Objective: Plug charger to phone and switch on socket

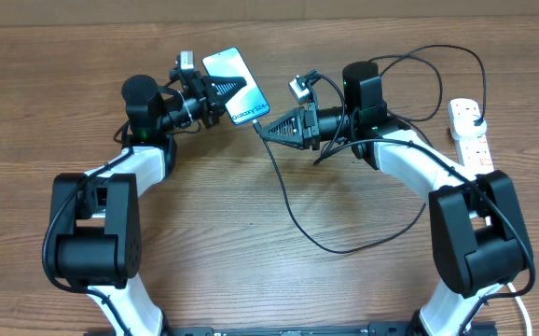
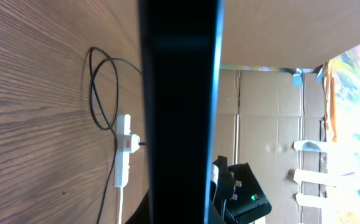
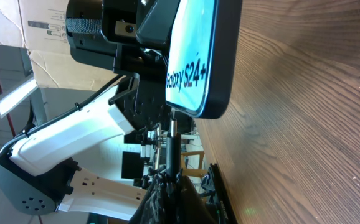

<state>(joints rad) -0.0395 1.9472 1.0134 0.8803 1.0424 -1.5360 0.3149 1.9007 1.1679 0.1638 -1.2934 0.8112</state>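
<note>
Task state at mid-insertion, items ordered by size. The table (image 1: 279, 289) carries 2 arms that meet above its far centre. The socket (image 1: 468, 135), a white strip, lies flat at the right edge of the table, well apart from both grippers; a white plug appears to sit in it, but whether its red switch is on cannot be told, and no gripper is near it. The phone (image 1: 232, 67) is held off the table, screen lit, by the left gripper (image 1: 215, 93), whose jaws are clamped on its body. The charger (image 1: 328, 249) trails in a loose loop across the table toward the socket. The right gripper (image 1: 268, 128) is clamped on its connector end. In the right wrist view the connector tip (image 3: 171, 121) stands directly at the bottom edge of the phone, touching or nearly so; whether it is seated in the port cannot be told. Judged progress: both items grasped and aligned; full insertion is unconfirmed and the socket's switch is probably not yet pressed.
</note>
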